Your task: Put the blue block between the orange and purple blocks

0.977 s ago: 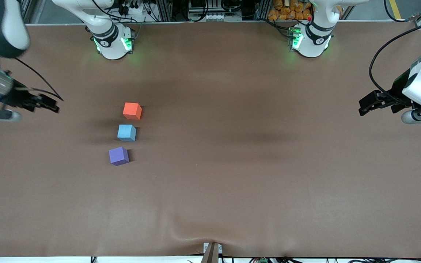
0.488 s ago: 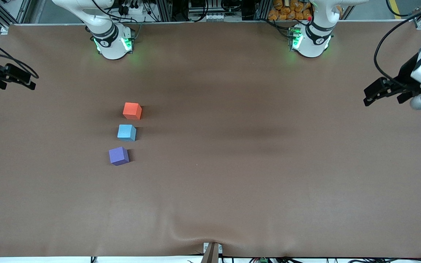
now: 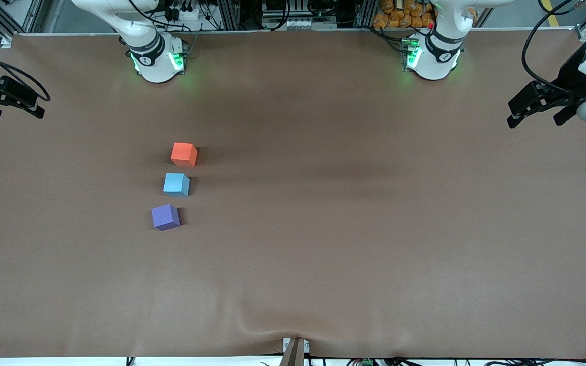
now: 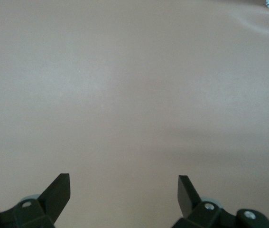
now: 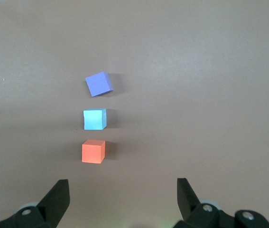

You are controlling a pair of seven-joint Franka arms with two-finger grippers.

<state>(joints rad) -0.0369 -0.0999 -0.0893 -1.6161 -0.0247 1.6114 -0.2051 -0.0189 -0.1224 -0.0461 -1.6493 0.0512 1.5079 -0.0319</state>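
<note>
Two grippers, both empty and spread wide. Right gripper (image 3: 16, 104) at frame's upper left edge. Left of centre: orange block (image 3: 184, 154), blue block (image 3: 176, 184) between, purple block (image 3: 165, 217) (placement looks done; best left untouched). Left gripper (image 3: 537, 109) upper right, waiting.

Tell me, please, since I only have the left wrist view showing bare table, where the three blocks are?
Observer: In a row toward the right arm's end, the blue block sits between the orange block and the purple block, with gaps.
Operator: Which one is nearest the front camera?
Observer: The purple one; the orange is farthest.
Operator: Is the right gripper holding anything?
Observer: No, the right gripper is open and empty over the table edge at its own end.
</note>
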